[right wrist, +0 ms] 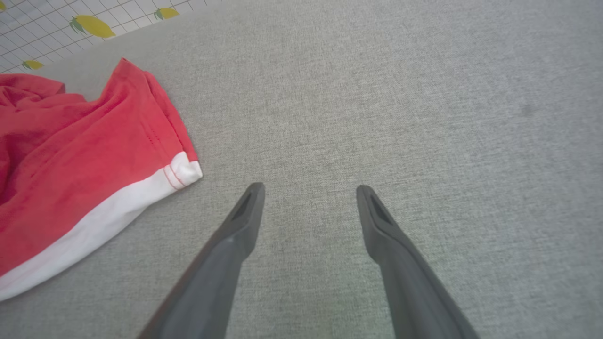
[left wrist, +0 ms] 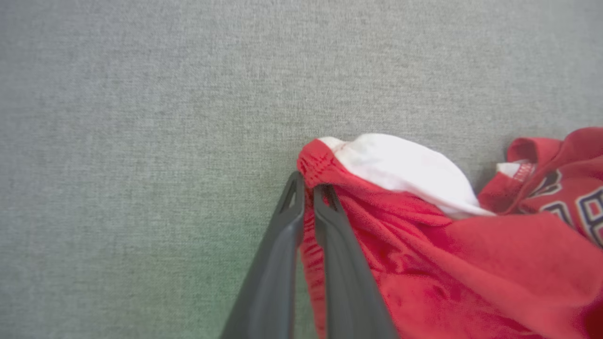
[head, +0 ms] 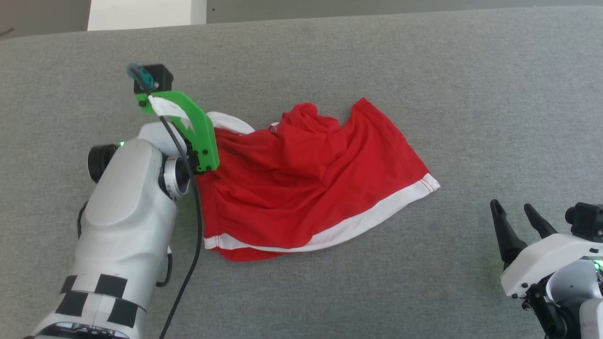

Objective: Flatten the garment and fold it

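The bright red soft fabric shorts with white stripe trim (head: 306, 188) lie crumpled on the grey woven surface (head: 447, 66), a little left of the middle in the head view. One leg is spread toward the right, and its white hem lies flat on the surface. The waistband side is bunched, and a white inner layer (left wrist: 400, 167) is turned out there. The left gripper (left wrist: 307, 187) has its two dark fingers pressed nearly together on the gathered red waistband edge, with the cloth pinched between them. In the head view a green plastic bracket (head: 200, 134) on the left wrist covers this spot. The right gripper (head: 511, 205) is at the lower right, well apart from the shorts, its fingers spread wide with nothing between them. Some dark-outlined lettering (left wrist: 582, 207) shows on the red cloth, too blurred to read.
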Motion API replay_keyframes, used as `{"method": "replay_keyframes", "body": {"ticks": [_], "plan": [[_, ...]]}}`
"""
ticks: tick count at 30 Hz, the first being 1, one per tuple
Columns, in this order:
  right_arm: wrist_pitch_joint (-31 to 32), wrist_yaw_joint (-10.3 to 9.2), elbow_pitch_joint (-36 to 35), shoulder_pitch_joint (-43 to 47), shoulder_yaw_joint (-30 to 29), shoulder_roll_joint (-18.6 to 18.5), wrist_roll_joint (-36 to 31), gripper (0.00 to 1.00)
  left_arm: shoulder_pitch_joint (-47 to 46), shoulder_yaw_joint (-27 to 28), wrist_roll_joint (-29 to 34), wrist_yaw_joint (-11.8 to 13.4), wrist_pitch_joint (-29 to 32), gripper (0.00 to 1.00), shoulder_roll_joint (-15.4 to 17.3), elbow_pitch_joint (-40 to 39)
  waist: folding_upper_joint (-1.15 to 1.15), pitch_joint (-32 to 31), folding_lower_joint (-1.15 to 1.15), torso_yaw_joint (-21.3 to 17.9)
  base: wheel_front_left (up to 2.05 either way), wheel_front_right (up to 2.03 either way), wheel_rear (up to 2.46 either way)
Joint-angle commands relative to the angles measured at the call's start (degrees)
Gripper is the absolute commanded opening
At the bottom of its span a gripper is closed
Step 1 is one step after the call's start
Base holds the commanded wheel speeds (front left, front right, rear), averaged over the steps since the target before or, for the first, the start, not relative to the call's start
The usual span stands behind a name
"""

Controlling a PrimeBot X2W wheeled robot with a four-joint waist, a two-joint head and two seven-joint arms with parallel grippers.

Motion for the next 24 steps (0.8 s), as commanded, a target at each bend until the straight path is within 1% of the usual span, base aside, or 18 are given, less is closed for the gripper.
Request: {"method": "replay_keyframes", "body": {"ticks": [1,2,3,4,5,9,15,17,19,20,24], "plan": [[0.12,-0.09,-0.12,-0.73,0.05,0.04,-0.31,1.00,-0.70,0.03,-0.15,-0.06,-0.17,0.00,-0.02,1.00,0.00,-0.05,0.00,0.13,0.00,0.00,0.00],[0.19,-0.09,-0.15,-0.70,-0.04,0.04,-0.41,1.00,-0.61,0.10,-0.77,-0.62,-0.22,0.00,-0.51,1.77,0.00,-0.16,0.00,0.34,0.00,0.00,0.00],[0.24,-0.09,-0.16,-0.66,-0.11,0.04,-0.48,1.00,-0.58,0.46,-1.47,-0.95,-0.59,0.11,-1.00,2.24,0.00,-0.35,0.00,0.60,0.00,0.00,0.00],[0.36,-0.09,-0.15,-0.61,-0.09,0.04,-0.59,1.00,-0.62,0.63,-1.82,-1.29,-1.46,0.38,-1.33,2.68,0.00,-0.58,0.00,0.89,0.00,0.00,0.00],[0.45,-0.09,-0.12,-0.58,-0.09,0.04,-0.62,1.00,-0.69,0.75,-2.15,-1.80,-2.03,1.00,-1.47,3.13,0.00,-0.83,0.00,1.19,0.00,0.00,0.00],[0.62,-0.09,0.05,-0.22,-0.05,0.04,-0.80,1.00,-1.13,2.25,-4.67,-4.61,-5.76,1.00,-2.53,3.51,0.00,-2.64,0.00,2.76,0.00,0.00,0.00],[0.59,-0.09,0.36,0.69,0.11,0.04,-0.82,1.00,1.39,6.50,-9.05,-9.26,-16.24,1.00,-3.04,-1.36,0.00,-6.15,0.00,5.21,0.00,0.00,0.00],[0.64,-0.09,0.43,1.06,0.17,0.04,-0.93,1.00,3.74,7.30,-9.67,-11.09,-20.54,1.00,-2.78,-4.23,0.00,-7.22,0.00,5.94,0.00,0.00,0.00],[0.72,-0.09,0.47,1.42,0.12,0.04,-0.92,1.00,6.76,8.01,-9.49,-12.02,-25.52,1.00,-2.22,-7.56,0.00,-8.20,0.00,6.59,0.00,0.00,0.00],[0.85,-0.09,0.49,1.62,0.15,0.04,-0.96,1.00,8.80,8.27,-8.99,-12.45,-28.93,1.00,-1.83,-9.89,0.00,-8.72,0.00,6.86,0.00,0.00,0.00],[2.09,-0.09,0.61,1.90,0.68,0.04,-1.66,1.00,17.63,8.45,-5.64,-12.75,-39.94,1.00,-0.33,-17.37,0.00,-9.80,0.00,7.40,0.00,0.00,0.00]]}}
